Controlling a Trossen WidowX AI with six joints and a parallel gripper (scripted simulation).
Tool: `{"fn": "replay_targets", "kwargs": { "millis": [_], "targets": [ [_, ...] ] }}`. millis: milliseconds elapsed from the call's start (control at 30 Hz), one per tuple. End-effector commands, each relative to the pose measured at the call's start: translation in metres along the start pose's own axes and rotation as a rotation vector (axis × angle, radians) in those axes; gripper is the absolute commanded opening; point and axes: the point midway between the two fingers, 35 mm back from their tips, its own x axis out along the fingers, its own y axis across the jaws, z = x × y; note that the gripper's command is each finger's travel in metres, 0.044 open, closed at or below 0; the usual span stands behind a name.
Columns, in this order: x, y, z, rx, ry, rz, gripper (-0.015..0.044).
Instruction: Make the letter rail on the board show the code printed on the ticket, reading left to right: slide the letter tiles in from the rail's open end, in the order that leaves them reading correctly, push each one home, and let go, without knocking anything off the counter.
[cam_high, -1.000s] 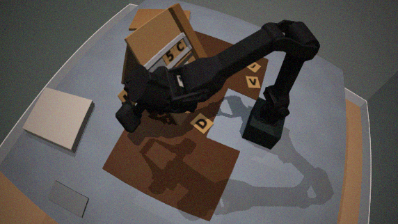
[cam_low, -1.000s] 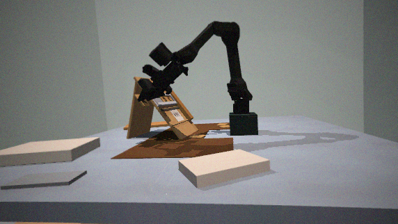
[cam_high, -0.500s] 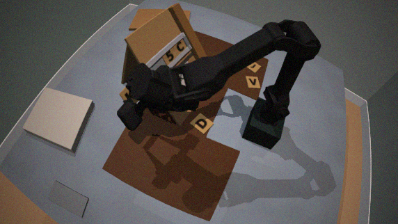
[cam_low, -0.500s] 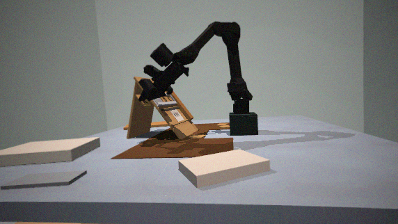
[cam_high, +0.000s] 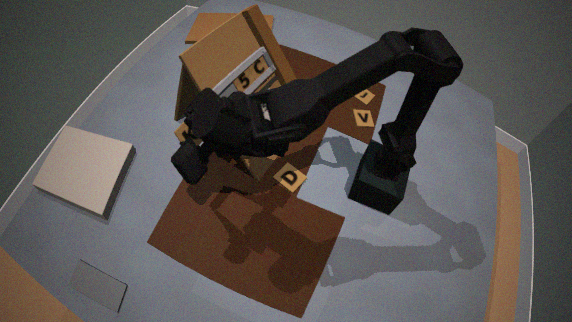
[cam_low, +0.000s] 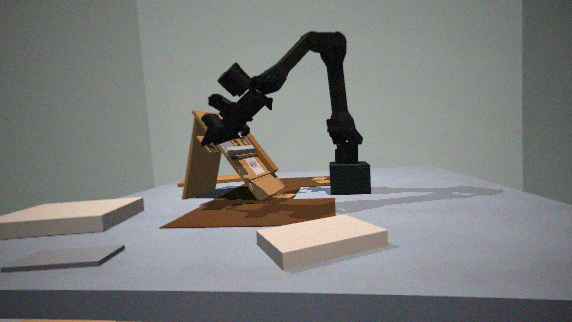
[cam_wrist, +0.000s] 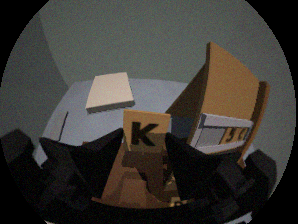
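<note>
My gripper (cam_high: 194, 137) (cam_low: 212, 138) (cam_wrist: 144, 133) is shut on the K tile (cam_high: 182, 133) (cam_wrist: 146, 117). It holds the tile in the air, left of the left end of the rail (cam_high: 240, 67) (cam_wrist: 225, 119); K looks upright in the wrist view. The rail is on the sloping board (cam_high: 215, 46) (cam_wrist: 230, 85). In it, the 5 tile (cam_high: 243, 80) (cam_wrist: 230, 136) is left of the C tile (cam_high: 258, 66) (cam_wrist: 243, 134), with bare channel further left. The ticket (cam_low: 255, 166) is too small to read. The D tile (cam_high: 290, 177) and V tile (cam_high: 363, 118) lie flat.
Another tile (cam_high: 365, 95), partly hidden, lies beside V. A pale block (cam_high: 85, 170) (cam_low: 75, 210) (cam_wrist: 111, 90) and a thin grey slab (cam_high: 100, 285) (cam_low: 65, 258) are on the counter, left of the brown mat (cam_high: 305, 270). A second pale block (cam_low: 320, 237) is near the front.
</note>
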Motion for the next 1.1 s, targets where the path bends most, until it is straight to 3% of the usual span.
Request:
{"fn": "replay_targets", "kwargs": {
  "millis": [0, 1067],
  "targets": [
    [0.000, -0.002, -0.002, -0.007, 0.004, 0.001, 0.0000],
    [0.000, -0.018, -0.001, -0.009, 0.004, 0.000, 0.0000]
  ]
}}
